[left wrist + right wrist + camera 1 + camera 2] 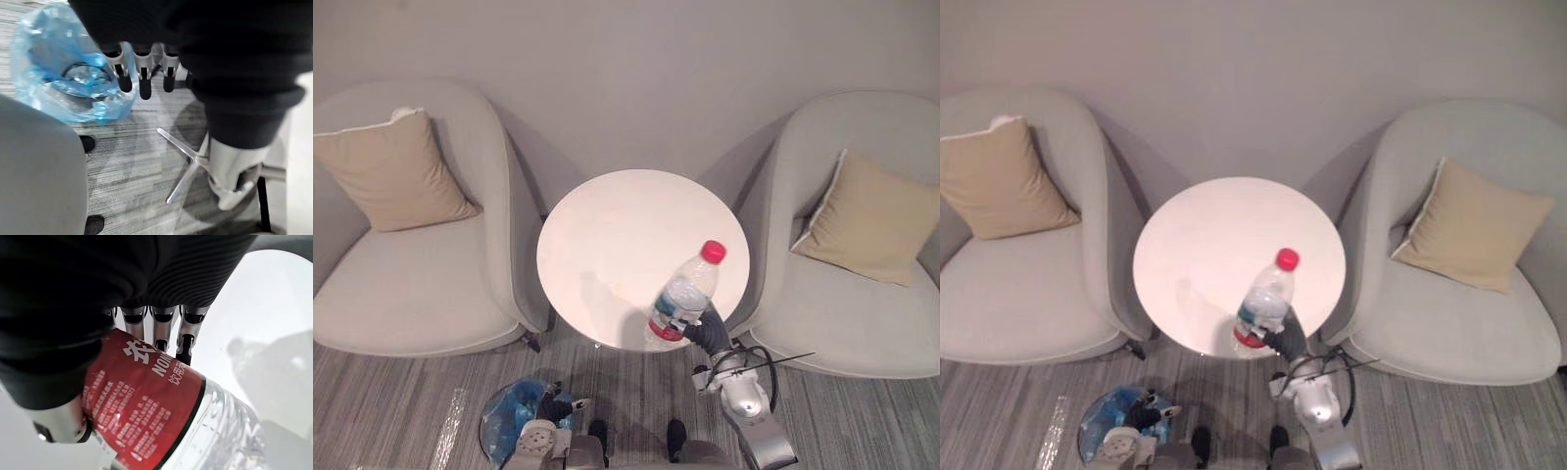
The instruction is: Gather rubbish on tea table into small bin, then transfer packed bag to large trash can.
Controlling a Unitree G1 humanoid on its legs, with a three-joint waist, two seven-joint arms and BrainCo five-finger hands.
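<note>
A clear plastic bottle with a red cap and red label is tilted above the near edge of the round white tea table. My right hand is shut on its lower part; in the right wrist view the fingers and thumb curl round the red label. The small bin, lined with a blue bag, stands on the floor to the left of and below the table. My left hand hangs beside it, its fingers relaxed and holding nothing, just above the bag's rim.
A grey armchair with a tan cushion stands on the left of the table, and another with its own cushion on the right. The table's metal foot spreads over the striped grey carpet near the bin.
</note>
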